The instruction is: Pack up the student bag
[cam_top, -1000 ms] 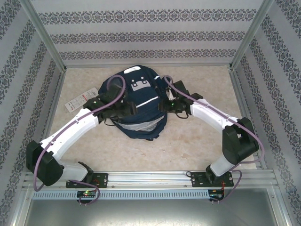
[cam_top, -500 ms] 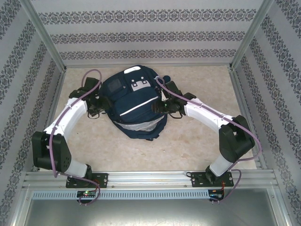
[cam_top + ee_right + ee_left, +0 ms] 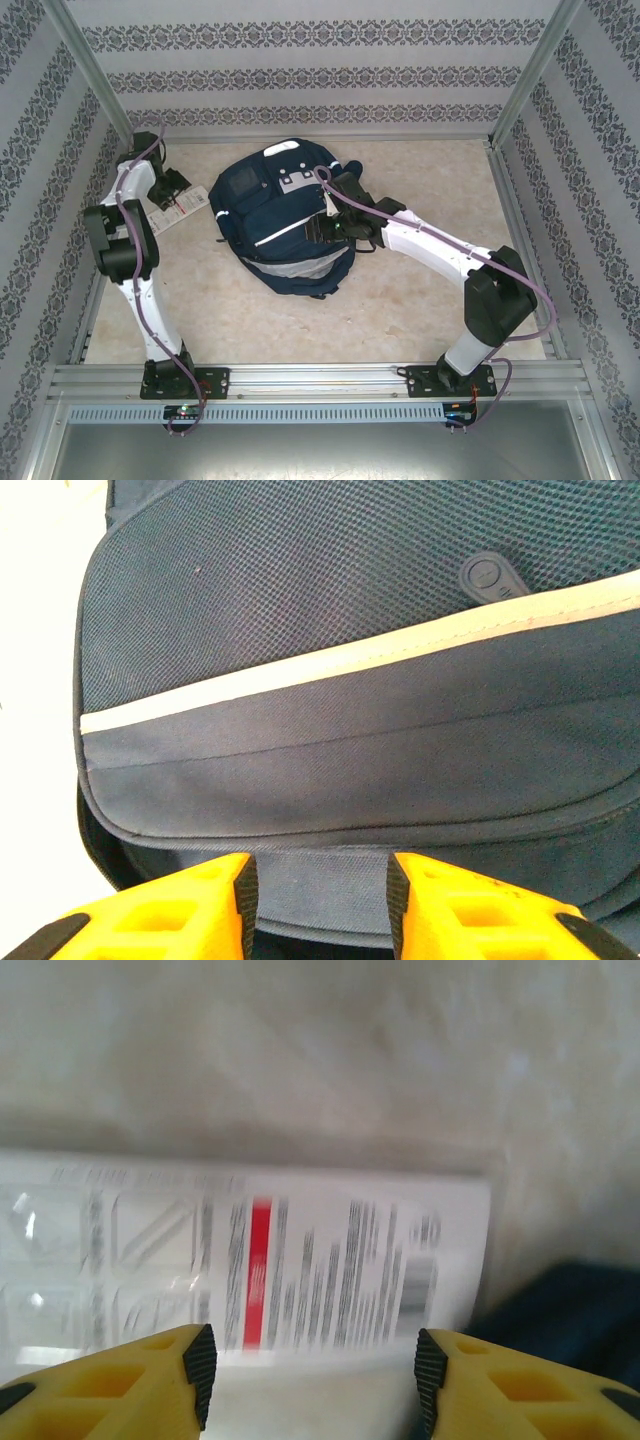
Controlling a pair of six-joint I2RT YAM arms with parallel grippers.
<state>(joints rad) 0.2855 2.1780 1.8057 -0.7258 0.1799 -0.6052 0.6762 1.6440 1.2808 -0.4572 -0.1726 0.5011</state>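
Note:
The student bag (image 3: 280,215) lies mid-table, dark navy with white stripes and grey patches. My right gripper (image 3: 322,228) rests on its right half. In the right wrist view the jaws (image 3: 320,900) are part open over a band of the bag's navy fabric (image 3: 320,885), below a white stripe and a zipper pull (image 3: 487,578). My left gripper (image 3: 170,192) hovers at the far left over a flat white printed packet (image 3: 172,210). In the left wrist view the gripper (image 3: 308,1375) is open above the packet (image 3: 300,1260), which has a red bar; a corner of the bag (image 3: 575,1310) shows at the right.
Patterned walls and metal posts (image 3: 100,80) close in the beige table (image 3: 420,170) on three sides. The left arm's elbow (image 3: 115,240) stands close to the left wall. A metal rail (image 3: 320,385) carries both bases at the near edge.
The left arm has swung away from the bag's left side out to the far left, over the white packet. The right gripper has shifted slightly left on the bag.

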